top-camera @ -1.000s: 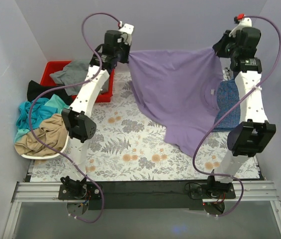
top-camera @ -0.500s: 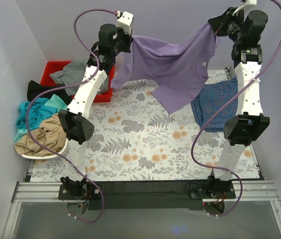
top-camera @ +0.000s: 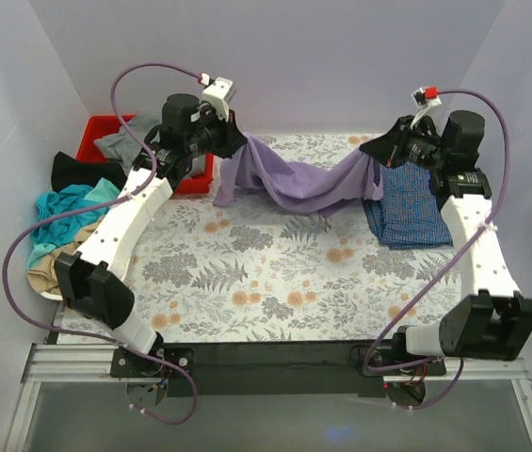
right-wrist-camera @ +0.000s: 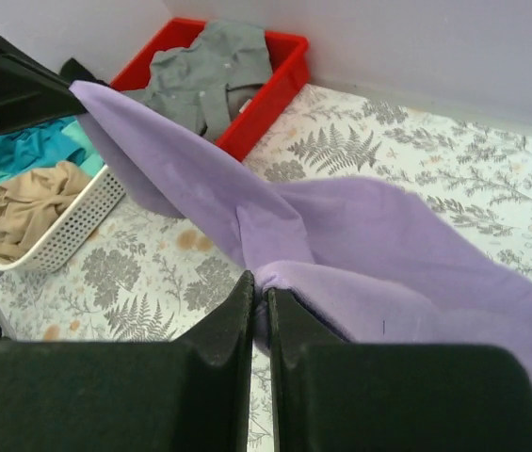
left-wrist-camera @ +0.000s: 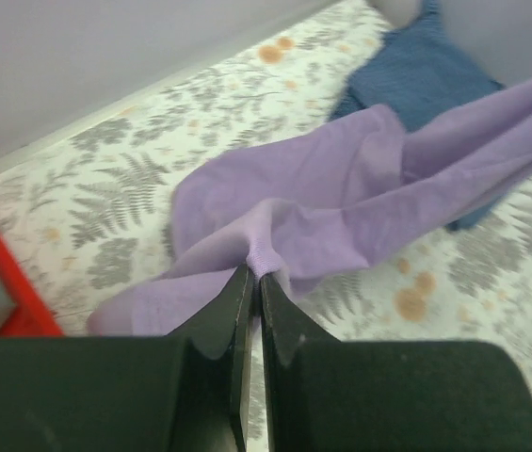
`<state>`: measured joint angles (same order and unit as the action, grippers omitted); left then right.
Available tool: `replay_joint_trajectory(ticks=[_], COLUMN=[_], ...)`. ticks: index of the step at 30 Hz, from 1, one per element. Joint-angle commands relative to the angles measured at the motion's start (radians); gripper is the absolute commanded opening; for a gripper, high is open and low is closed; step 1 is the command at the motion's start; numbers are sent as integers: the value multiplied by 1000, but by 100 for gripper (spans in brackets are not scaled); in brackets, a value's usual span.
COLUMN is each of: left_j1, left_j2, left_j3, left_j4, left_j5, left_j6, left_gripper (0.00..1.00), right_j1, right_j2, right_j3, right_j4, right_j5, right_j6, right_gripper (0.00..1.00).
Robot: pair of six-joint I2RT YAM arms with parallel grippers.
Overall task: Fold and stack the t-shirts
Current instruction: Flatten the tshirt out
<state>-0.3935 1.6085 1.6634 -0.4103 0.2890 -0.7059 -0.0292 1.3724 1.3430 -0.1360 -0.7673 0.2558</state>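
A lavender-purple t-shirt [top-camera: 298, 184] hangs slack between my two grippers over the back of the floral table cover, its middle sagging onto the cloth. My left gripper [top-camera: 235, 143] is shut on one end of the shirt [left-wrist-camera: 341, 202], the fabric pinched at the fingertips [left-wrist-camera: 255, 275]. My right gripper [top-camera: 371, 151] is shut on the other end [right-wrist-camera: 378, 254]. A folded blue finely checked t-shirt [top-camera: 407, 205] lies flat at the back right, partly under the purple one.
A red bin [top-camera: 96, 132] at the back left holds a grey shirt [top-camera: 124, 141]. A black shirt [top-camera: 77, 172] lies beside it. A white basket [right-wrist-camera: 68, 231] at the left holds teal [top-camera: 63, 205] and tan [top-camera: 44, 264] shirts. Walls enclose three sides.
Both arms have swung toward the front of the table, still held high. The purple t-shirt, spread and hanging in the air before, now droops low with its middle resting on the table.
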Motion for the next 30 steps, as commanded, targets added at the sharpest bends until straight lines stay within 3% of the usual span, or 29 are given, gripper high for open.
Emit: replay_joint_trajectory(ticks=[1, 14, 18, 23, 30], left_j1=[-39, -51, -51, -51, -51], left_j2=[-169, -597, -692, -694, -546], left_j3=[-45, -19, -36, -25, -114], left_j4=[-53, -49, -41, -53, -103], left_j5=[237, 714, 743, 796, 647], left_j6=[-18, -125, -139, -132, -72], left_gripper=[0, 1, 2, 3, 3], right_j1=[15, 18, 18, 18, 18], right_j2=[-186, -568, -679, -691, -555], right_j3=[-19, 243, 287, 318, 127], right_j4=[62, -131, -143, -131, -39], right_j5=[-37, 79, 120, 164, 244], right_j6=[-53, -132, -138, -156, -159], right_gripper=[1, 1, 1, 1, 1])
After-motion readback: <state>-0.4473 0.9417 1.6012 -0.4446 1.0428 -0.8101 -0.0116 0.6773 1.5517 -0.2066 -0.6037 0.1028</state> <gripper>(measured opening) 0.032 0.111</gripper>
